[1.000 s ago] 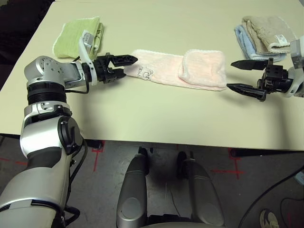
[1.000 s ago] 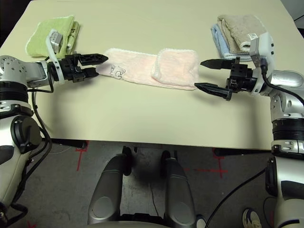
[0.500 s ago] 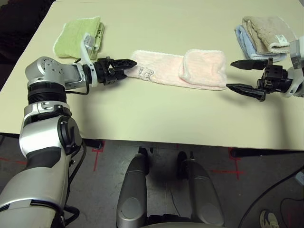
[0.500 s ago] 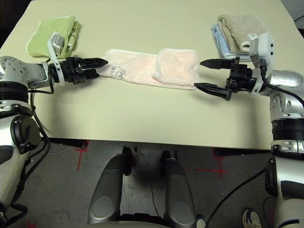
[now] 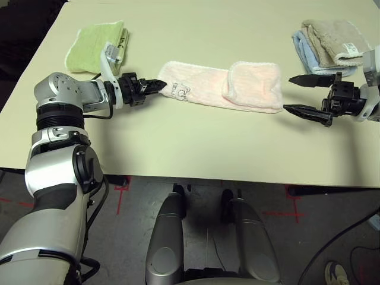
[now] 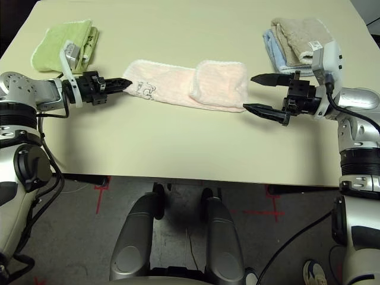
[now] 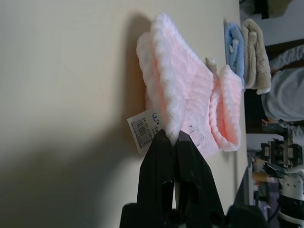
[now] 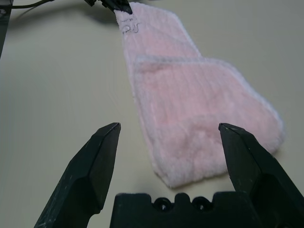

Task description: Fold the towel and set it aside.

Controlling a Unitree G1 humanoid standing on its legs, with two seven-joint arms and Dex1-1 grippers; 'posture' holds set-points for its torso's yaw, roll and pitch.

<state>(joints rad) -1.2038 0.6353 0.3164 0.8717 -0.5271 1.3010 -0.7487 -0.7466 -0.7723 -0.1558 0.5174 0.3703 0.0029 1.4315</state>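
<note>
towel (image 5: 222, 87): right end folded over, left end raised off table (image 5: 196, 142) | left gripper (image 5: 159, 85) jaws clamped on left edge | right gripper (image 5: 300, 94) jaws apart, just beside | remaining: second fold, set aside

Even overhead light, soft shadows under arms; head views sharp, left wrist view dim, blurred.

Silver forearms, black two-fingered left hand (image 5: 155, 85), cables
</note>
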